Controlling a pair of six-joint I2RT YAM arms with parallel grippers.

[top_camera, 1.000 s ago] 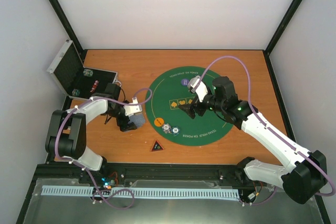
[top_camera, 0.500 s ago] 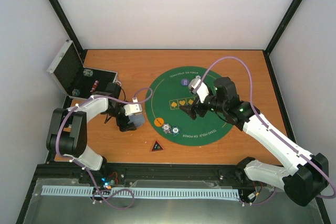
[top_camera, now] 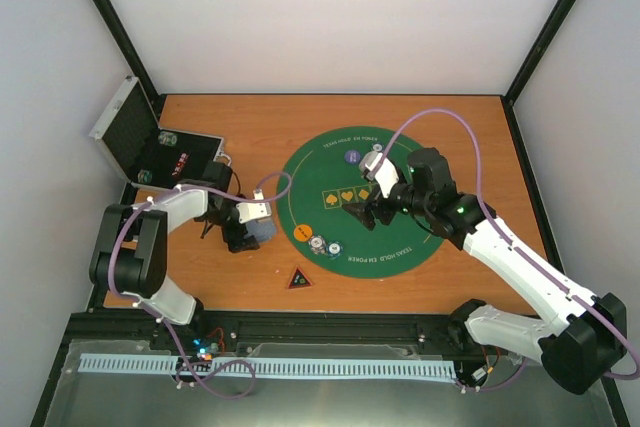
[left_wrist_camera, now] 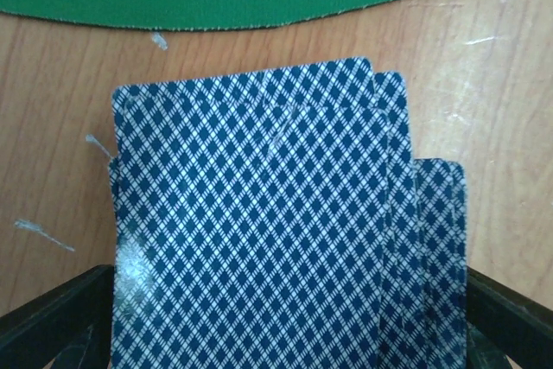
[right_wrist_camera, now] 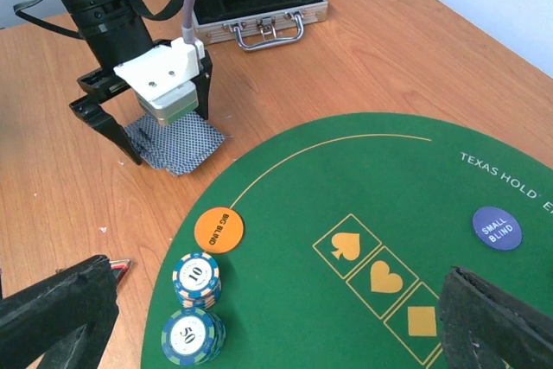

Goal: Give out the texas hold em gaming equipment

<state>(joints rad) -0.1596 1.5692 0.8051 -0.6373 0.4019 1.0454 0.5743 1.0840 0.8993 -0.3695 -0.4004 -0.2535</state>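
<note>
Jaws apart, the left gripper [top_camera: 240, 239] is hovering over the card stack [left_wrist_camera: 259, 231] on the bench [top_camera: 450, 117] just left of the green mat [top_camera: 305, 172], straddling the stack's width, while the right gripper [top_camera: 362, 212], also apart, is farther off

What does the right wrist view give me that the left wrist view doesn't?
Only right wrist: the left gripper seen from outside, jaws open astride the card pile, plus the silver case, orange disc, two chip stacks and purple disc. Only left wrist: the pile's offset edges and diamond-patterned backs close up. Both: the card pile, green mat and wooden table.
</note>
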